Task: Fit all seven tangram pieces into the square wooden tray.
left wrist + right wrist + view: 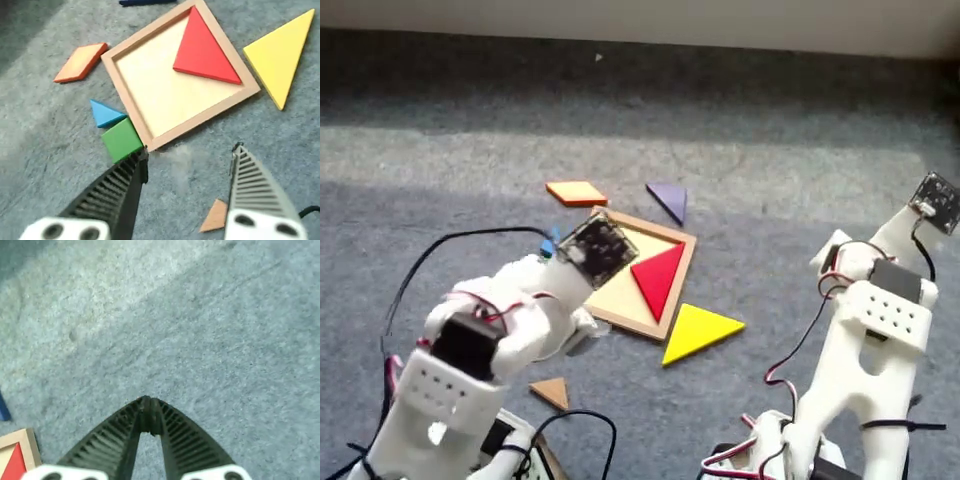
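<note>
Left gripper [190, 151] hovering by tray [125, 100] corner.
Jaws gaping wide, likely for the green square [121, 139]; right gripper [146, 412] sitting closed, parked aside.

I see a grey carpeted tabletop [770, 180] carrying the wooden tray [126, 101], with the yellow triangle [698, 330] just beside one edge. The orange parallelogram [576, 192] and purple triangle [670, 198] lie beyond the tray. The blue triangle [104, 114] and green square [121, 140] sit against another edge, and a tan triangle [552, 392] lies nearer the arms.

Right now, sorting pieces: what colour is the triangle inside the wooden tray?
Red triangle; left wrist view shows best.
</note>
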`<action>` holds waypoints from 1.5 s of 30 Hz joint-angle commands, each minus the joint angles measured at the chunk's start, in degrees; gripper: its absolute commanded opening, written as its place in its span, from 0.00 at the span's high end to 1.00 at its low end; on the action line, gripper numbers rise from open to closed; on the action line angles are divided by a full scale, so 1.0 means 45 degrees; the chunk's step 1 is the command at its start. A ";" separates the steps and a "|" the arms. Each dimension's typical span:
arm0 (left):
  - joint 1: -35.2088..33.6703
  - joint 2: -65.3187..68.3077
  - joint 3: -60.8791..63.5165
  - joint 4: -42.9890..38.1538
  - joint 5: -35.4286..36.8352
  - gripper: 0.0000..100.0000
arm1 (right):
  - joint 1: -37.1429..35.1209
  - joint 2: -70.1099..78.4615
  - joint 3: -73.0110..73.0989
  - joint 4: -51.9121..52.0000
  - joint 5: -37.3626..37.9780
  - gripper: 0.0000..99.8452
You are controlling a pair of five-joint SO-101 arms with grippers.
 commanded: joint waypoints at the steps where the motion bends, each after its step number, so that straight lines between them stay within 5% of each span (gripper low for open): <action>1: 0.2178 0.3389 -0.2022 -0.0039 0.1094 0.68 | 0.0791 -0.0459 0.0264 -0.1221 -0.0527 0.99; 12: 0.5187 0.9934 -0.4425 -0.1446 0.2969 0.62 | 0.1612 -0.0459 0.0420 -0.1573 -0.0527 0.99; 27: 0.5460 1.3099 -0.4581 -0.5118 0.2872 0.62 | 0.1709 -0.0459 0.0400 -0.1573 -0.0449 0.99; 45: 0.4972 1.7084 -0.8469 -0.3497 0.2129 0.65 | 0.1690 -0.0459 0.0440 -0.1573 -0.0449 0.99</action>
